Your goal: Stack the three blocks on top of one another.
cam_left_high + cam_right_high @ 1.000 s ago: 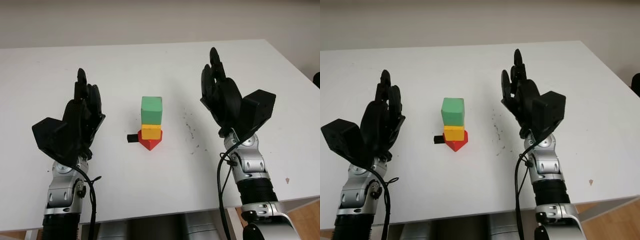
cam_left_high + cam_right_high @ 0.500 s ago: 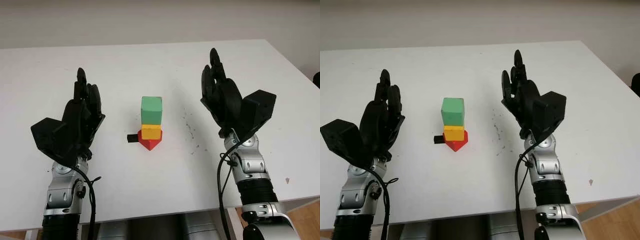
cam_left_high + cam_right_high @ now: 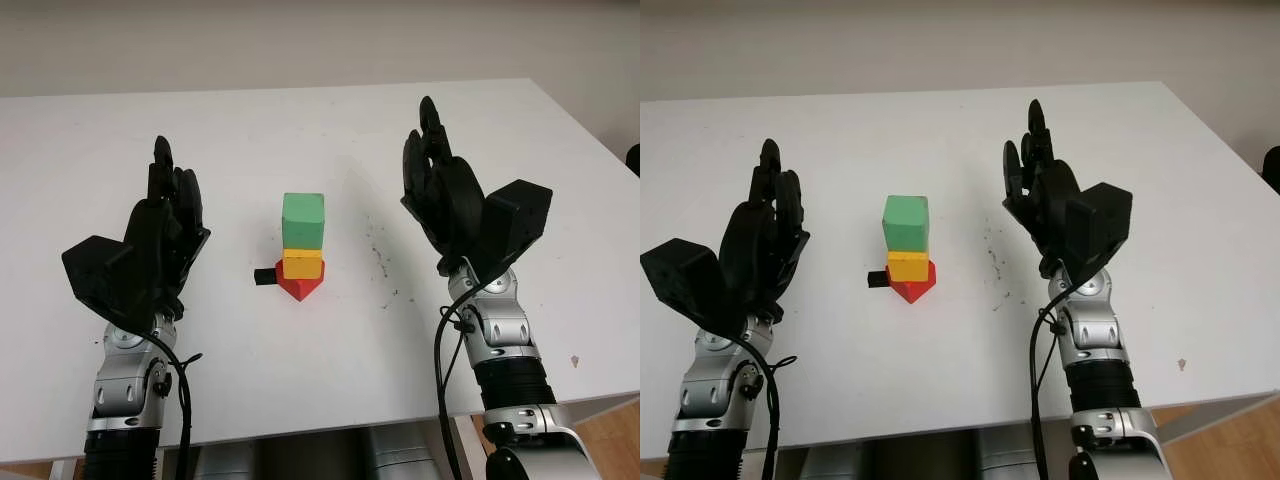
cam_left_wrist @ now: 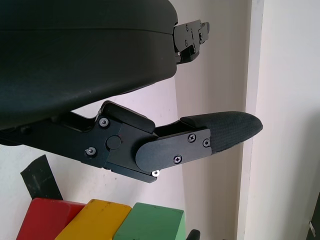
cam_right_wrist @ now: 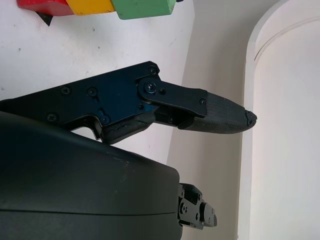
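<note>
Three blocks are already up in one column: the red block on the table, the yellow block on that, and the green block on top. So as far as I can judge, the stacking itself is done, and the step you're in is just leaving it alone.

Your left hand is open, held up above the table, with the tower well off to its inner side. Your right hand is the same deal, open and holding nothing, with the tower well off to its own inner side too. The stack sits between them, touching neither.

How to do this bit well: keep both hands out wide like that, and if you pull back, go straight away from the tower, not across it. The green block looks bigger than the yellow one under it (so it's probably a bit top-heavy), and the red one sits turned corner-on to the others, so I wouldn't bump the table or sweep a finger past it.

One small black piece lies on the table touching the red block on the side nearer your left hand. I can't tell what it is, so I'd leave it.
</note>
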{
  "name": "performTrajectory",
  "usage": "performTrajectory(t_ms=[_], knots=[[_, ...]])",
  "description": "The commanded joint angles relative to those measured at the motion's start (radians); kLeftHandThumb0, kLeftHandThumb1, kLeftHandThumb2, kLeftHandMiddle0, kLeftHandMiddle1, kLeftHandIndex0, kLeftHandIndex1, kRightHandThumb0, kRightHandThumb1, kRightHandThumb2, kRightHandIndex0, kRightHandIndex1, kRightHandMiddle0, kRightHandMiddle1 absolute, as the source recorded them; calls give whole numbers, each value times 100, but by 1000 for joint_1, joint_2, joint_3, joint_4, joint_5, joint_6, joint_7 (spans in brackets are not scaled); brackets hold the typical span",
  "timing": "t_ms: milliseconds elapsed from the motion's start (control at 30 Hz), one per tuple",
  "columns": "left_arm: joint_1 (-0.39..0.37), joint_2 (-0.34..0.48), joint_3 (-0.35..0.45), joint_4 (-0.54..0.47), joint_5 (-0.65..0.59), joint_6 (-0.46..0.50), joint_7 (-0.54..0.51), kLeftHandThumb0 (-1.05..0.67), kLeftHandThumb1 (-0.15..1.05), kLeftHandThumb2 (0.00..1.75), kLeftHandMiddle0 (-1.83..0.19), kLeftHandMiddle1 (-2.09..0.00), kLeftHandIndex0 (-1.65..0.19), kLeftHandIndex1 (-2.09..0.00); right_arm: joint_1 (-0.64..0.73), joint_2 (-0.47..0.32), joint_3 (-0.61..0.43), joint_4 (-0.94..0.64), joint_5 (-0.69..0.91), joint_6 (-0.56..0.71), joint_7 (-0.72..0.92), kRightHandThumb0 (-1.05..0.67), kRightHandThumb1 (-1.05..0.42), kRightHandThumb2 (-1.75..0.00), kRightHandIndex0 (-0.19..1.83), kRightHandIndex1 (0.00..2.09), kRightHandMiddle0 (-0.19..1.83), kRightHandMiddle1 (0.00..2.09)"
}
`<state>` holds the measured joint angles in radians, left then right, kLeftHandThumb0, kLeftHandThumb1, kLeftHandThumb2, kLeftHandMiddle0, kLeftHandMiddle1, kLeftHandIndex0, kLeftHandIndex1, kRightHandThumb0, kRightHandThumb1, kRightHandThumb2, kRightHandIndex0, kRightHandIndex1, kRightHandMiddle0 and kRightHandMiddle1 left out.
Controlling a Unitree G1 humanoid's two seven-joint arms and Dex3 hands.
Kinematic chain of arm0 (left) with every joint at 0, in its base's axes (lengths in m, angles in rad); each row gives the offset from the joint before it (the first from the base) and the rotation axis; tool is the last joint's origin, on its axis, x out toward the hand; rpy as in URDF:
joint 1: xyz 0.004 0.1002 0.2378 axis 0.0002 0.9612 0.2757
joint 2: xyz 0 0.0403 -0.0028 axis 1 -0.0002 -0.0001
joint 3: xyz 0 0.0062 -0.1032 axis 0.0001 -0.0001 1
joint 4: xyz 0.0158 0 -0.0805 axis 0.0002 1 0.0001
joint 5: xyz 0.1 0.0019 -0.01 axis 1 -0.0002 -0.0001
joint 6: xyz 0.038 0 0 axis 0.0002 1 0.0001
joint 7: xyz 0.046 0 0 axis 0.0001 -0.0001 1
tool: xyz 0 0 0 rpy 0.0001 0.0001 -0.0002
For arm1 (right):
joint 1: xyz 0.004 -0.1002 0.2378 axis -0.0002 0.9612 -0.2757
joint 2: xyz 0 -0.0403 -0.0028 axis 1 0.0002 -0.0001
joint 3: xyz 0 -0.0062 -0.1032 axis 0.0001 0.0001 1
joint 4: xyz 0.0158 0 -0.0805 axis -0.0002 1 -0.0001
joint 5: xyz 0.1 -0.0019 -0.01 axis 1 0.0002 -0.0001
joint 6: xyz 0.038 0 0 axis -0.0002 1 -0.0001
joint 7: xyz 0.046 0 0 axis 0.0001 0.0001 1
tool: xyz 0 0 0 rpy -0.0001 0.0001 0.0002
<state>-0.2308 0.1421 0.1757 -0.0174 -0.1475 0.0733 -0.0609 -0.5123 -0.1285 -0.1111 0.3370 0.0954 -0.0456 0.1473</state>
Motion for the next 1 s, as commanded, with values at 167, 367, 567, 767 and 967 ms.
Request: performTrajectory(t_ms=[167,367,567,767,967], knots=[[3,-3,-2,-22,0,6,3,-78,105,66,19,0,19,0,3,-3,1,-25,4,0,0,-74,-105,-66,-18,5,-17,5],[4,-3,-5,-26,4,9,6,-78,105,66,19,0,19,0,3,-3,1,-28,5,2,1,-75,-105,-66,-18,5,-16,5],[2,0,-7,-26,4,11,1,-78,105,67,19,0,19,0,3,-3,-1,-31,11,1,7,-75,-105,-66,-18,5,-17,5],[2,0,-6,-30,4,16,1,-78,105,67,19,0,19,0,2,-4,0,-28,7,-3,5,-75,-105,-65,-18,5,-17,5],[5,-2,-7,-39,10,25,10,-78,105,66,19,0,19,-1,3,-4,0,-34,7,1,3,-74,-105,-65,-17,6,-16,6]])
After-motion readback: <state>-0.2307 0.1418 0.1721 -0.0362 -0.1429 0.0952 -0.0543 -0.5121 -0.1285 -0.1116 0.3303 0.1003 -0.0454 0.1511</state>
